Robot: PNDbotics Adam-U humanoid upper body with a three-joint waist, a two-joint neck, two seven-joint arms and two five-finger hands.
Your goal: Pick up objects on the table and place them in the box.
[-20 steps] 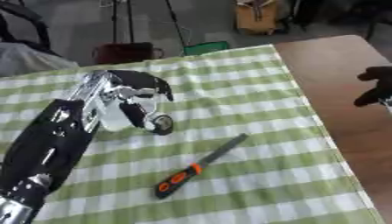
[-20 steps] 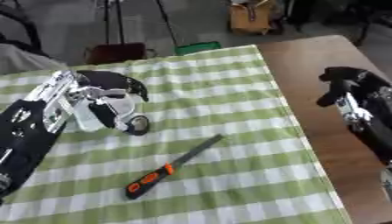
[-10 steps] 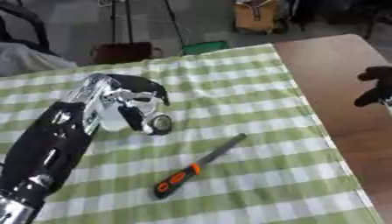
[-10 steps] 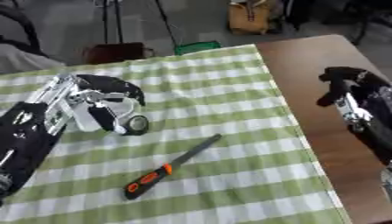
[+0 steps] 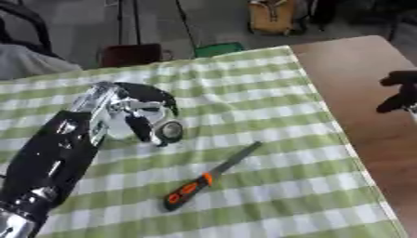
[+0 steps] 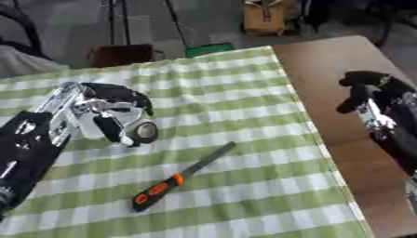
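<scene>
- Your left hand (image 5: 134,109) is open, reaching for a roll of tape (image 5: 169,130) on the checked cloth (image 5: 269,111).
- A file (image 6: 181,177) with an orange-and-black handle lies just beside it on the cloth.
- Your right hand (image 6: 371,93) is open, holding nothing.

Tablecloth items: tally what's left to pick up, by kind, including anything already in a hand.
Roll of tape, lying on the cloth: 1
File with orange and black handle, lying on the cloth: 1
Total: 2

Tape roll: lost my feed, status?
Left hand open, reaching for tape roll. Right hand idle over bare table. File on cloth. Box visible in background.
</scene>
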